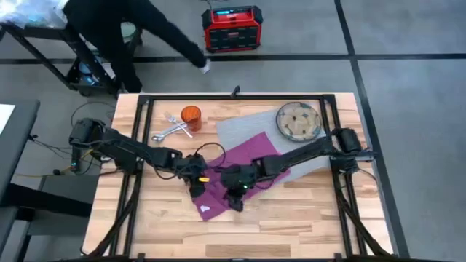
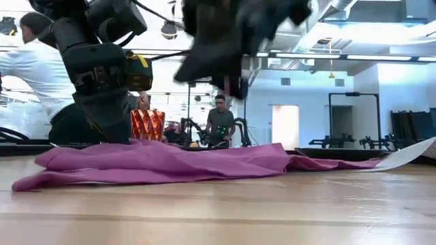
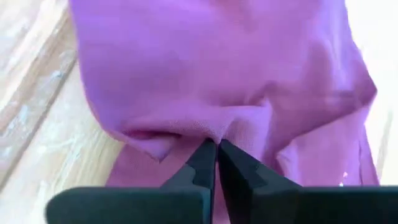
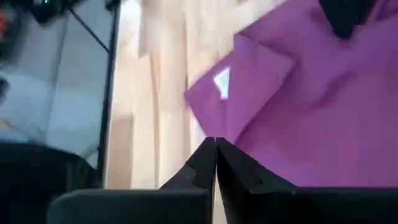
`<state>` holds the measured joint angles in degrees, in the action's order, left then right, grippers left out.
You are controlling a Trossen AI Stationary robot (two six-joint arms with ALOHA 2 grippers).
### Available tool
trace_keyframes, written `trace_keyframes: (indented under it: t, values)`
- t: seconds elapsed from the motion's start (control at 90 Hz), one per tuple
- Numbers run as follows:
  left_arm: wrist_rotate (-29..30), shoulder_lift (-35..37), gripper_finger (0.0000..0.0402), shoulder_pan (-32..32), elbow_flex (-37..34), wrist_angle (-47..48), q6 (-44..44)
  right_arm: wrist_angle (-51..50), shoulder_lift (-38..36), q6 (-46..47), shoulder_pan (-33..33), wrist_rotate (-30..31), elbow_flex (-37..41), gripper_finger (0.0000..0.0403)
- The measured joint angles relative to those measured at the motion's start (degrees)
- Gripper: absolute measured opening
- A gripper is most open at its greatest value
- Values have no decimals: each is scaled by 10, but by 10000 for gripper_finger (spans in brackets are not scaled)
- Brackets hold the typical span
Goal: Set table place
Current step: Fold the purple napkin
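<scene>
At the table's middle, the left gripper pinches the magenta napkin; the right gripper is empty above it, jaws pressed together.

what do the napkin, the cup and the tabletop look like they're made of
The napkin looks like soft woven cloth, matte magenta: it lies in loose folds and puckers where the left gripper pinches it. The cup seems to be orange translucent plastic or glass, with faceted sides catching light; which one is unclear. The tabletop looks like light wooden planks, with visible seams and grain.
</scene>
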<state>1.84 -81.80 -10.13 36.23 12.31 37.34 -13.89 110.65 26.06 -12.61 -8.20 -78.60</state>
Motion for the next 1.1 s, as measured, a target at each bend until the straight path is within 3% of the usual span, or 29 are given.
trace_keyframes:
  t: [0.133,0.311,0.622,0.944,1.1]
  values:
    - [-2,0,0,-5,0,-25,5,-58,16,-22,43,24,4,0]
    - [-3,1,0,-24,17,-29,4,-25,66,-19,103,-19,2,0]
    - [3,1,0,-54,47,-21,-4,-23,91,-11,161,-60,3,0]
    - [183,1,0,-69,109,234,99,0,122,9,166,-115,1,0]
    - [130,1,0,-88,113,137,35,7,123,10,167,-115,2,0]
